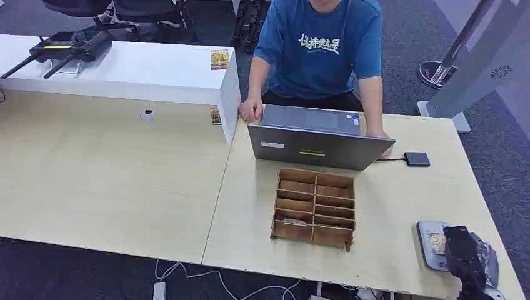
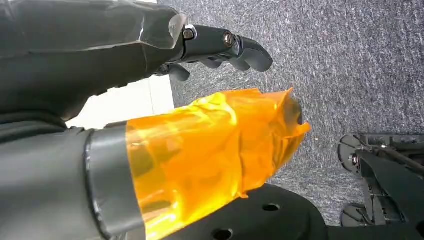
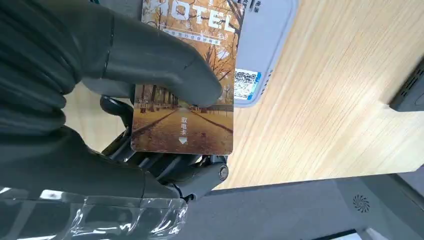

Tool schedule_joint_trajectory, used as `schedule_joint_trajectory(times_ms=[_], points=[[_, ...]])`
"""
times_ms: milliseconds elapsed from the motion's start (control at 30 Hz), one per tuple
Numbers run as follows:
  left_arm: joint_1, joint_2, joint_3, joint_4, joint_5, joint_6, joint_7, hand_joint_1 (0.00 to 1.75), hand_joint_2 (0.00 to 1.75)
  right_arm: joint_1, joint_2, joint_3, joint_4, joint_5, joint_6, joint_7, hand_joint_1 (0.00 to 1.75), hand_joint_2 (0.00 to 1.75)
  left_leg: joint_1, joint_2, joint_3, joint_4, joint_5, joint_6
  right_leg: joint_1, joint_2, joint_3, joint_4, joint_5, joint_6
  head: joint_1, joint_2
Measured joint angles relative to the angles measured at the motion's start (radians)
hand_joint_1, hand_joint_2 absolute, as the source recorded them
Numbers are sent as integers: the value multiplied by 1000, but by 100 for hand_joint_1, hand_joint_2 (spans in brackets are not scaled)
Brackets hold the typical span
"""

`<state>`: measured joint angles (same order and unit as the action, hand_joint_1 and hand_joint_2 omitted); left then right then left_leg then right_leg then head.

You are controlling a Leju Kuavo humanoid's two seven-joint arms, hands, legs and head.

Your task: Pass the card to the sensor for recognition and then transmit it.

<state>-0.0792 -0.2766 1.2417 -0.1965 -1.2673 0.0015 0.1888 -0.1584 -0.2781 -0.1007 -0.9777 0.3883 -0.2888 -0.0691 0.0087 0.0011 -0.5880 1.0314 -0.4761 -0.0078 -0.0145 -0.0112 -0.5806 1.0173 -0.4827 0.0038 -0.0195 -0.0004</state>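
Recognition appears to be the step in hand. A hotel card [image 3: 185,90] is pinched between the thumb and fingers of the right hand [image 1: 465,253], and it is held just over the grey sensor [image 1: 430,240] that lies near the right corner of the bench [image 1: 125,181]. In the right wrist view the card overlaps the sensor's pale casing, though whether the two touch cannot be told. The left hand [image 2: 220,47] is seen hanging over the carpet with its fingers loosely curled and nothing held. A wooden compartment box [image 1: 314,207] stands mid-bench, and a laptop [image 1: 315,140] is attended by a person [image 1: 319,50] behind it. Once a reading is judged complete, the card would need to be lifted clear and carried forward for handing on, probably toward the person; a firm pinch should be kept throughout.
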Motion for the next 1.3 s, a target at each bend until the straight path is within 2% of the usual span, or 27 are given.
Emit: schedule_joint_trajectory(times_ms=[400, 433, 500, 533, 633, 900, 1200, 1300], points=[[0, 0, 0, 0, -3, 0, 2, 0, 0, -11, 0, 12, 12, 21, 16, 24, 175, 175, 0, 0, 1, 0, 0, 0, 0, 0, 0, 0, 0, 0, 0, 0], [0, 0, 0, 0, -3, 0, 2, 0, 0, -12, 0, 15, 13, 21, 12, 18, 175, 175, 0, 0, 1, 0, 0, 0, 0, 0, 0, 0, 0, 0, 0, 0], [0, 0, 0, 0, 3, -2, 0, 0, 0, -7, 0, 15, 8, -1, -35, -45, 175, 175, 0, 0, 1, 0, 0, 0, 0, 0, 0, 0, 0, 0, 0, 0], [0, 0, 0, 0, 6, -2, -1, 0, 0, 4, 3, 15, -17, -12, -59, -71, 175, 175, 0, 0, 0, 0, 0, 0, 0, 0, 0, 0, 0, 0, 0, 0], [2, 0, 0, 0, 13, -2, -9, 0, 0, 34, 7, 17, -108, -26, -77, -71, 175, 175, 0, 0, 0, 0, 0, 0, 0, 0, 0, 0, 0, 0, 0, 0], [2, 0, 0, 0, 21, -2, -14, 0, 0, 94, 6, 20, -335, -56, -64, -58, 175, 175, 0, 0, 0, 0, 0, 0, 0, 0, 0, 0, 0, 0, 0, 0], [2, 0, 6, 0, 21, -1, -19, 0, 0, 124, -9, 24, -446, -62, -74, -60, 175, 175, 0, 0, 0, 0, 0, 0, 0, 0, 0, 0, 0, 0, 0, 0], [2, 0, 6, 0, 20, 0, -20, 0, 0, 133, -15, 24, -473, -20, -124, -69, 175, 175, 0, 0, 0, 0, 0, 0, 0, 0, 0, 0, 0, 0, 0, 0]])
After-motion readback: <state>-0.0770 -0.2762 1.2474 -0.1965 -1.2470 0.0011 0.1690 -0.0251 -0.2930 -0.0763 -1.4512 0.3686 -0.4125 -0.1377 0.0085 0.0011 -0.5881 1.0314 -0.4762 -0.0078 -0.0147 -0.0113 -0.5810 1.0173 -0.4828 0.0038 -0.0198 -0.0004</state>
